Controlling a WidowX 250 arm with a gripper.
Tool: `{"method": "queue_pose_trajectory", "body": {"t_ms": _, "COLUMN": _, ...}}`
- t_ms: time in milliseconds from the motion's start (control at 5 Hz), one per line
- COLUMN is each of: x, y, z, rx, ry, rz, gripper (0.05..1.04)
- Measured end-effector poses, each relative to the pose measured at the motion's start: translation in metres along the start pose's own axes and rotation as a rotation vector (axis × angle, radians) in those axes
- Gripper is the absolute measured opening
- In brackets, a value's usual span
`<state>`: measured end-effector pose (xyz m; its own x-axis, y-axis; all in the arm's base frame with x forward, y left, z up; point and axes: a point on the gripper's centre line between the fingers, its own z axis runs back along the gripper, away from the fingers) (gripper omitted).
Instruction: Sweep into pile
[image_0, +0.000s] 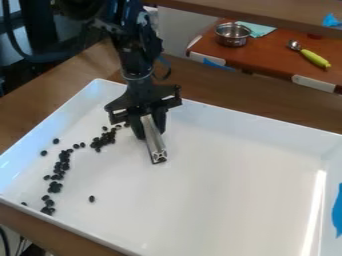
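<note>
My gripper (149, 125) hangs over the upper left part of the white tray (220, 175), shut on a silver metal bar (154, 140) that slants down toward the tray floor. Left of the bar, small black beans lie scattered: a cluster (101, 140) close to the gripper, and a loose line of beans (61, 167) running toward the tray's lower left edge. One single bean (91, 199) lies apart, below and left of the bar's end. Part of the tray's back wall is hidden behind the gripper.
The tray's raised walls surround the work area, with blue tape (337, 212) at the right wall. Beyond the tray, a brown surface holds a metal pot (233, 34) and a spoon with a green handle (314, 57). A wooden ledge (267, 15) crosses the top.
</note>
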<state>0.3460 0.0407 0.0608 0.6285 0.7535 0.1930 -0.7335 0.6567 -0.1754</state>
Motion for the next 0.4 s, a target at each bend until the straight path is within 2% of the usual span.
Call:
{"method": "queue_pose_trajectory", "body": {"t_ms": 200, "x": 0.0092, "y": -0.0007, "z": -0.0024, "rx": 0.030, "ry": -0.021, "rz": 0.042, "gripper": 0.374}}
{"method": "queue_pose_trajectory", "body": {"t_ms": 400, "x": 0.0102, "y": -0.0003, "z": -0.0021, "rx": 0.030, "ry": -0.029, "rz": 0.081, "gripper": 0.374}}
